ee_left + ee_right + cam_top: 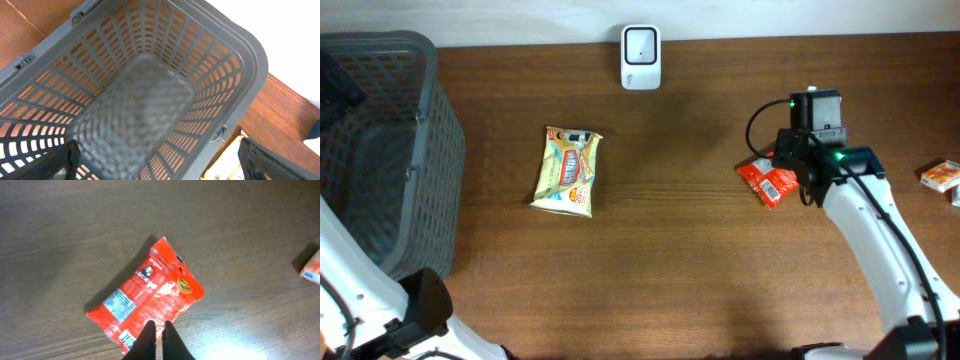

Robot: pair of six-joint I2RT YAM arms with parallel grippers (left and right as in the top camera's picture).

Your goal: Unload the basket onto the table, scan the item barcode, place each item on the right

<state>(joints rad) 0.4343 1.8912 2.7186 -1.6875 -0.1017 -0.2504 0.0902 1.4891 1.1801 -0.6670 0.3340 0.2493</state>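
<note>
Right wrist view showed the right gripper (156, 330) pinched narrow above the packet (150, 297), which lay toward the table's (700, 250) right edge, well apart from the scanner (640, 57) at the far edge; the left gripper (162, 160) stood wide; lifting and scanning remained.

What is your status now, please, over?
Left gripper open, over the basket. Right gripper nearly shut above the red packet at its edge; packet lying on the table. Nothing between it and the scanner.
</note>
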